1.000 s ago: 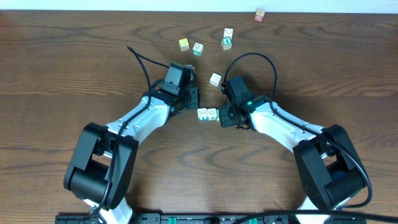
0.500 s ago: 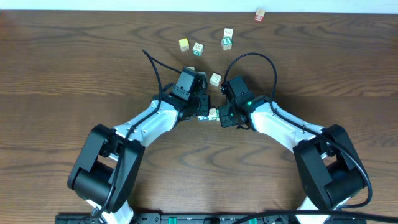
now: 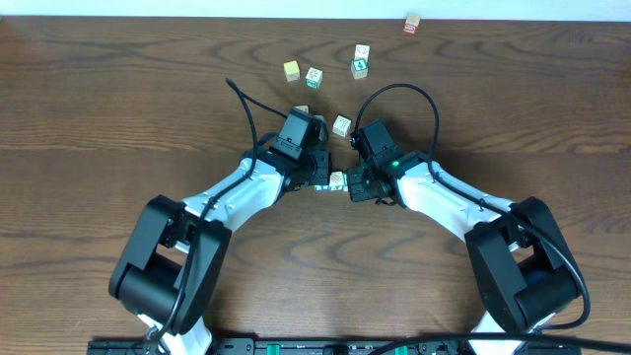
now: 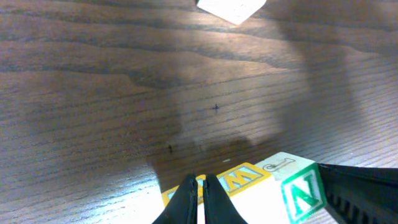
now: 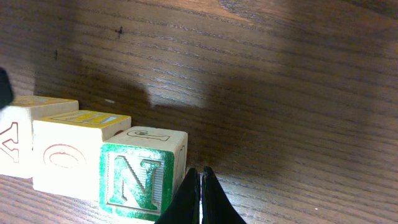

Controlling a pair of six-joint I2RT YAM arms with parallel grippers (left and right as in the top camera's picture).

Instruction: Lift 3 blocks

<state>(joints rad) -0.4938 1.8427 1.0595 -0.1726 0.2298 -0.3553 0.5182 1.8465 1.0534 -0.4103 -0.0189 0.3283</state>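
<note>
Row of 3 alphabet blocks at table centre, between the 2 arms. Landmark is the green N block (image 5: 135,182), at the end of the row on the right arm's side. Touching it is the yellow-topped block (image 5: 71,155) with a red ring on its face. Beyond that, farthest from N, is the pale A block (image 5: 15,143). All 3 look to be sitting on the wooden table (image 3: 118,118), not raised.

Right gripper (image 5: 200,193): fingers pressed fully together with nothing between them, tips just beside N's outer side. Can't tell if they touch it.

Left gripper (image 4: 200,199): also fully closed and holding nothing, tips down at the far end of the row from N, over the yellow W face. The wrist view doesn't show whether they touch it.

Loose cubes, all on the far side of N from the arm bases:
- 2 pale cubes (image 3: 341,125), near.
- yellow cube (image 3: 291,70) and teal-marked cube (image 3: 314,76), farther.
- 2 close together, a green-marked cube (image 3: 359,68) and a whitish cube (image 3: 362,50).
- reddish cube (image 3: 412,23), well apart at the table edge.
</note>
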